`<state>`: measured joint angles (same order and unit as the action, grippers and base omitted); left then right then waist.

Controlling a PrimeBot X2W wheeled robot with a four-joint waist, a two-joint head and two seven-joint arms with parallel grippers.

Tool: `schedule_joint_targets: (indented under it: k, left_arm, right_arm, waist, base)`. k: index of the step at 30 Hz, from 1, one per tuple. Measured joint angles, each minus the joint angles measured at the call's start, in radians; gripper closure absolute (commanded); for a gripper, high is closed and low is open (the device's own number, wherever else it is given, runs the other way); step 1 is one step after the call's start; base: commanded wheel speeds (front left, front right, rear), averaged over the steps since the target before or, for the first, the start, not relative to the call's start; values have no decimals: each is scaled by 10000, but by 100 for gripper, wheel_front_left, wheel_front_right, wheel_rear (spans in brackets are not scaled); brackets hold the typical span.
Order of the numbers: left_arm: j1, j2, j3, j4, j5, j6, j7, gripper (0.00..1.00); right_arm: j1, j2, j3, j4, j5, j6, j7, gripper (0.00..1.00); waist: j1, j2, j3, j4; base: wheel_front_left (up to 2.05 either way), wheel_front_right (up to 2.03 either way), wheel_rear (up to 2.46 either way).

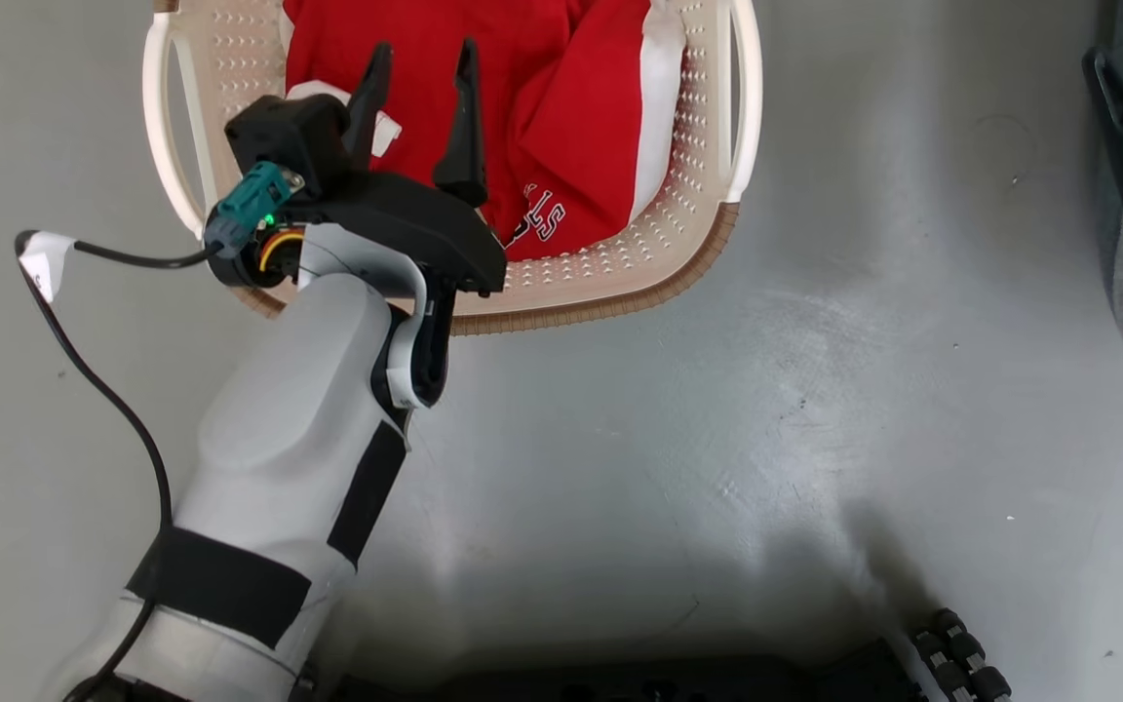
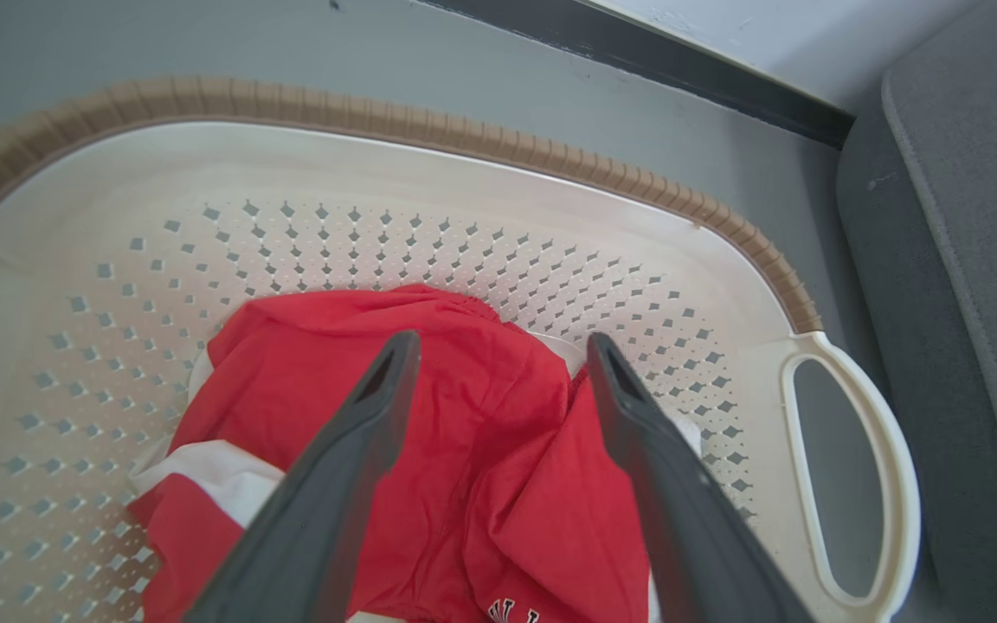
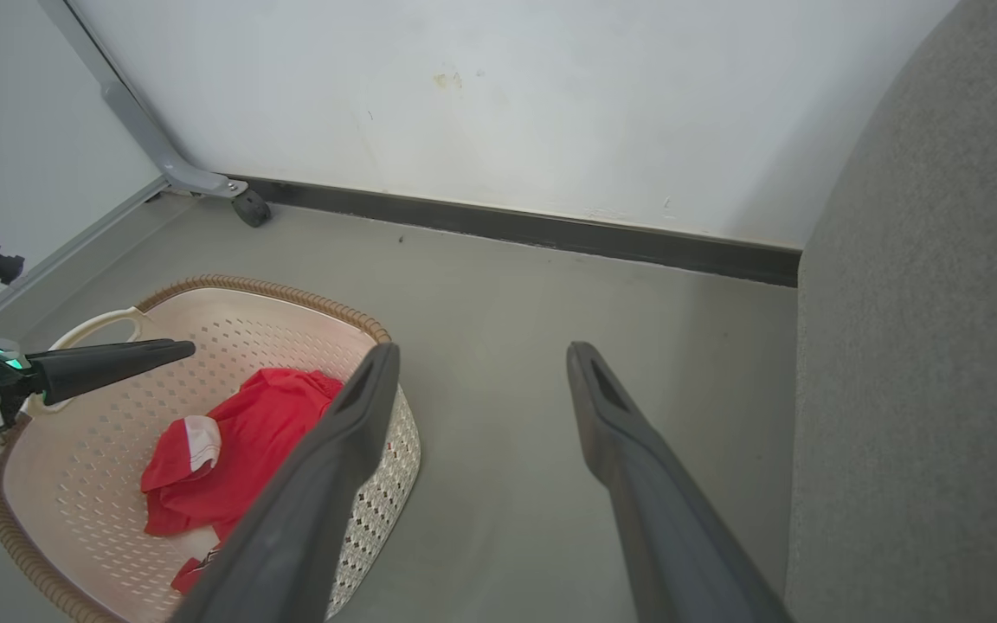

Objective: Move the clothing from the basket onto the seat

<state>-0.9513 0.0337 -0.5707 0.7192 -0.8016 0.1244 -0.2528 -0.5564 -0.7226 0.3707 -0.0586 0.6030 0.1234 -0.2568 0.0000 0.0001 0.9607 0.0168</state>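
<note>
Left gripper [image 1: 425,49] hovers over the near end of the basket [image 2: 464,173], its two dark fingers spread wide with nothing between them and their tips aimed down at the clothing [image 2: 481,450]. This lies heaped on the basket's bottom, red folds with white trim and a scrap of lettering showing. If the fingers close on the top fold alone, the cloth may well slip free on the lift, or one garment may rise while the other is left in the basket. If they go too deep, a tip could catch in the perforated bottom, or it could shove the light basket along the floor [image 1: 717,439], which looks smooth and glossy enough to let it slide. A trailing hem could also hook the basket's brown rim and tip it. Right gripper [image 3: 483,350], likewise spread and empty, hangs to the basket's right over bare floor. Well beyond the basket's right handle rises the seat [image 3: 940,346], grey and fabric-covered. Past the basket's far side a dark baseboard [image 3: 550,229] runs under a white wall [image 3: 507,104].
</note>
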Motion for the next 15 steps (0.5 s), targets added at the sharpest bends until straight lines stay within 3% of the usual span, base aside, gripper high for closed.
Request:
schedule_joint_targets:
  k: [15]
  left_arm:
    - [-941,-23,-140,972,-201,0,0,0]
  right_arm:
    - [-153,-155,171,-161,104,0,0,0]
  waist:
    - [0,0,573,-47]
  base:
    - [0,0,0]
